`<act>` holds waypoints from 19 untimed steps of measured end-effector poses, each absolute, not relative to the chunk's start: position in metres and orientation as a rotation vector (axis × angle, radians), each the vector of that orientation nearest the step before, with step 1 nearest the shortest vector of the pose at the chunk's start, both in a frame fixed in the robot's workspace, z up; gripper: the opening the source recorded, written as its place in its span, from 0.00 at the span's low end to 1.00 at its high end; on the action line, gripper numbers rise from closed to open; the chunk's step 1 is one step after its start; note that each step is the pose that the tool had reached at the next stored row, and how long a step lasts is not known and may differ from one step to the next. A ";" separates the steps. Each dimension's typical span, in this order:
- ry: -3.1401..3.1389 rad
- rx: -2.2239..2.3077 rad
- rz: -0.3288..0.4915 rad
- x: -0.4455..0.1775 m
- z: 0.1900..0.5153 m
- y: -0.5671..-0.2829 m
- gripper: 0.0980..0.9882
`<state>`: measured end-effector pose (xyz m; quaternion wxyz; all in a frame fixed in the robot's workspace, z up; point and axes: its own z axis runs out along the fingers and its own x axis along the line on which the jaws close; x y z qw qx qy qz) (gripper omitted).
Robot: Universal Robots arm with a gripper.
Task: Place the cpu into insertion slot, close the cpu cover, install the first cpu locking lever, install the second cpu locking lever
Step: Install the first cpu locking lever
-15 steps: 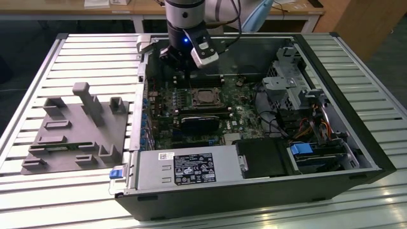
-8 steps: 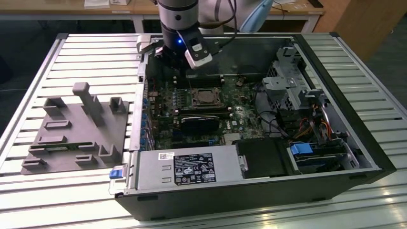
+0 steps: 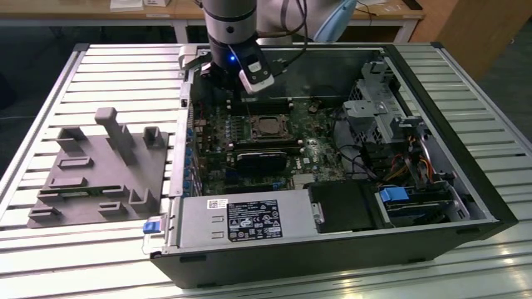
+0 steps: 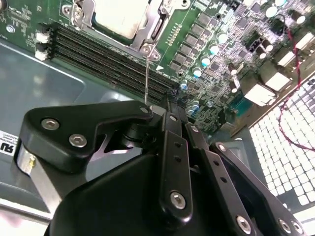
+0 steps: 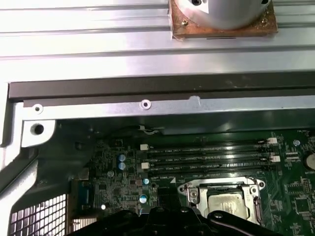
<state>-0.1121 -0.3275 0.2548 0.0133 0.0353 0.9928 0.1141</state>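
A big metal table (image 3: 465, 261) made of long strips holds an open computer case (image 3: 332, 255). The robot arm (image 3: 228, 25) reaches down into the far end of the case. Well away from the hand, outside the case, a grey plastic stand (image 3: 91, 168) sits on the table. A silver power box (image 3: 241, 218) lies at the end of the case far from the hand. The green board (image 3: 316, 156) spreads out under the hand, and the long black strip slots (image 4: 98, 54) lie close in front of it. Just past those is the insertion slot (image 3: 253, 127). The cpu cover (image 5: 221, 186) looks shut down flat on the slot. The cpu (image 4: 118, 14) sits inside, and its shiny top shows through the window in the cover. The black gripper (image 4: 158, 109) hangs near the slot. A thin silver lever (image 4: 146, 78) stands up from the slot's corner and runs right to the tip of the hand. The hand is together, but I cannot tell if it has hold of the lever. I think the job now is the first lever. To do it well, I think the hand should stay on the very end of the thin lever and go slow. It should follow the lever's own curved path and not bump the black strips or lean on the cover.
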 end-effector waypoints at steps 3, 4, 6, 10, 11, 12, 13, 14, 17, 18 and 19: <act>3.088 0.110 0.398 -0.112 0.253 -0.327 0.00; 3.087 0.110 0.406 -0.112 0.253 -0.327 0.00; 3.087 0.110 0.410 -0.111 0.252 -0.327 0.00; 3.087 0.111 0.410 -0.104 0.250 -0.327 0.00; 3.087 0.111 0.410 -0.102 0.250 -0.328 0.00; 3.087 0.110 0.410 -0.099 0.250 -0.328 0.00; 3.087 0.111 0.410 -0.096 0.249 -0.328 0.00; 3.087 0.111 0.410 -0.093 0.249 -0.327 0.00; 3.087 0.111 0.410 -0.083 0.248 -0.327 0.00; 3.087 0.111 0.410 -0.080 0.248 -0.327 0.00; 3.087 0.111 0.410 -0.077 0.248 -0.327 0.00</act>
